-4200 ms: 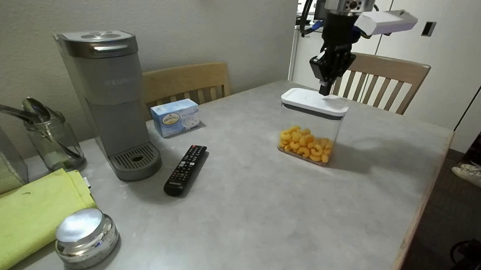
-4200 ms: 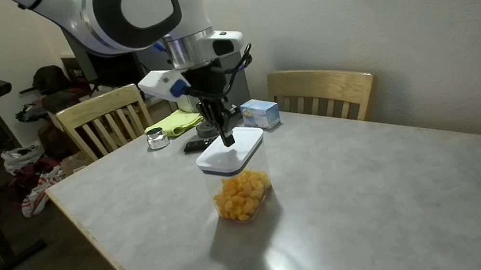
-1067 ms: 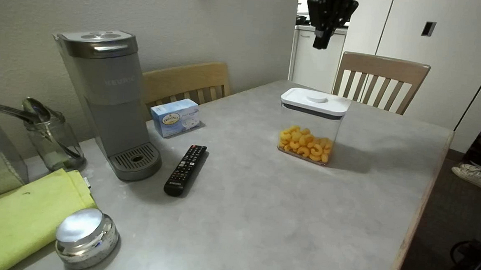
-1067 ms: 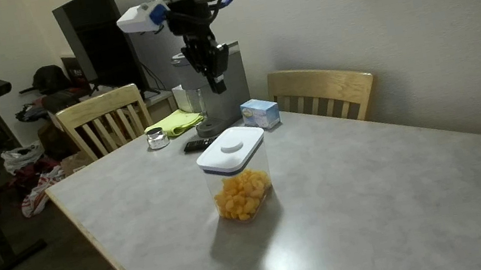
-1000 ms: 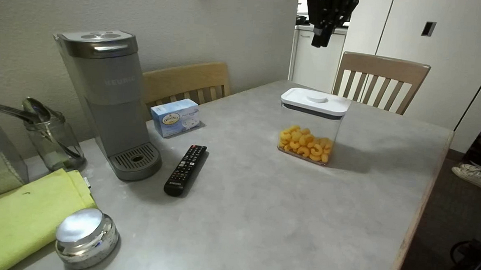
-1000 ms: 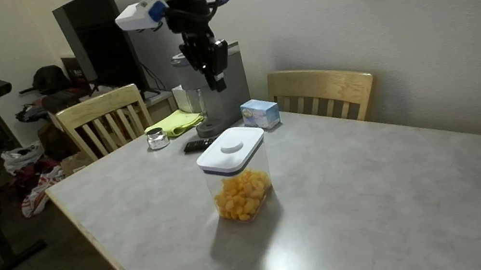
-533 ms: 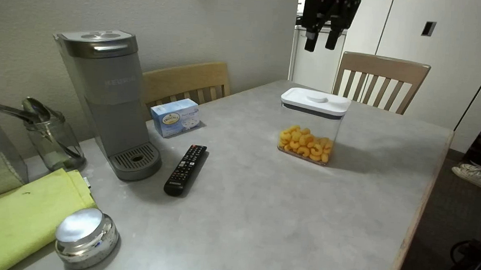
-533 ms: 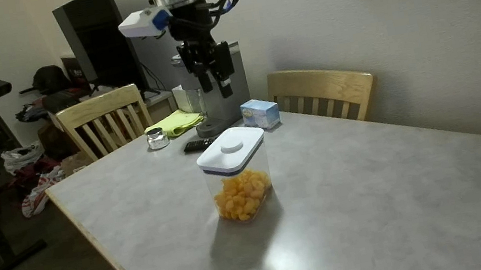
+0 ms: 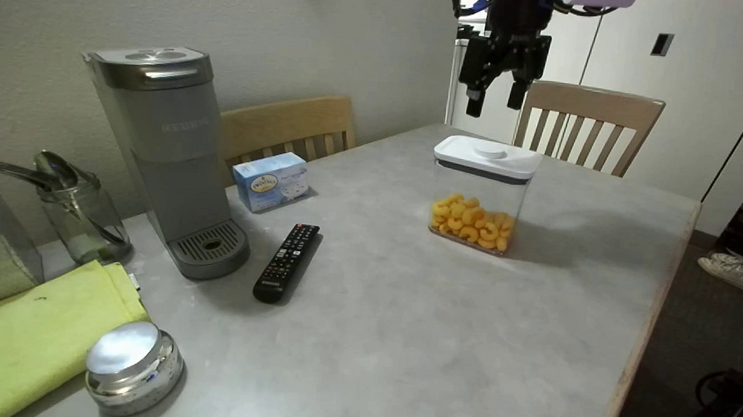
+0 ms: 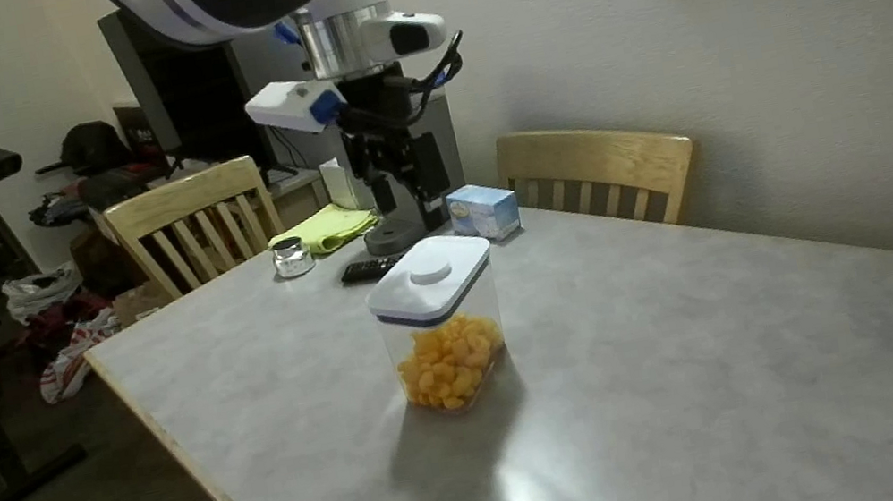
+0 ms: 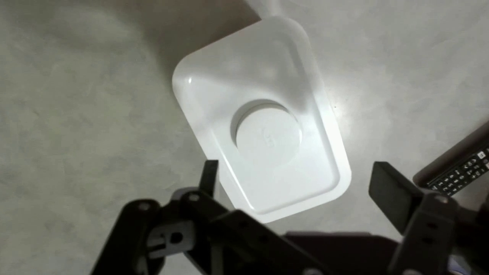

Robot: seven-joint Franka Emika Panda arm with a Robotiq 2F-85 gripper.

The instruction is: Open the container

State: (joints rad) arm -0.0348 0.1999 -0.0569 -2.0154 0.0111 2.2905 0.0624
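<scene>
The container (image 9: pixel 478 220) stands upright on the grey table, clear-sided with orange-yellow snack pieces in its lower part. Its white lid (image 10: pixel 397 293) sits on top, and a round white button (image 11: pixel 269 133) stands raised from the lid's middle. In both exterior views my gripper (image 9: pixel 496 103) hangs above the lid, apart from it, pointing down. Its jaws are spread wide with nothing between them. From the wrist, the fingers (image 11: pixel 395 194) appear on either side of the lid's near end, and the button lies ahead of the gap.
A black remote (image 9: pixel 286 264), a blue tea box (image 9: pixel 271 181) and a grey coffee machine (image 9: pixel 170 160) share the table. Farther off are a silver tin (image 9: pixel 134 368), a yellow cloth (image 9: pixel 40 337) and a jar of cutlery (image 9: pixel 91 219). Wooden chairs (image 10: pixel 598 180) stand at the table's edges.
Earlier the closed fingertips were down at the lid. They rose, the jaws spread apart, and the gripper has since come partway down. The button now shows raised; the container has stayed in place.
</scene>
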